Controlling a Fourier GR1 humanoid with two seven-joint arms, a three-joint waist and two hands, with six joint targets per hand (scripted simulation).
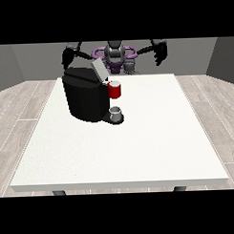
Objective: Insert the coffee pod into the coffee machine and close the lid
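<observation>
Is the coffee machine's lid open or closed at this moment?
Open. The grey lid stands tilted up above the black coffee machine, not lying flat on its top.

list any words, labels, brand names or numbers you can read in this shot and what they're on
None can be read.
Coffee machine: plain black body, its grey lid raised, no visible brand or marking.
Red part at the machine's head: plain, no print.
Small grey cup on the machine's base: no label.
White table: no signs or numbers.
</observation>
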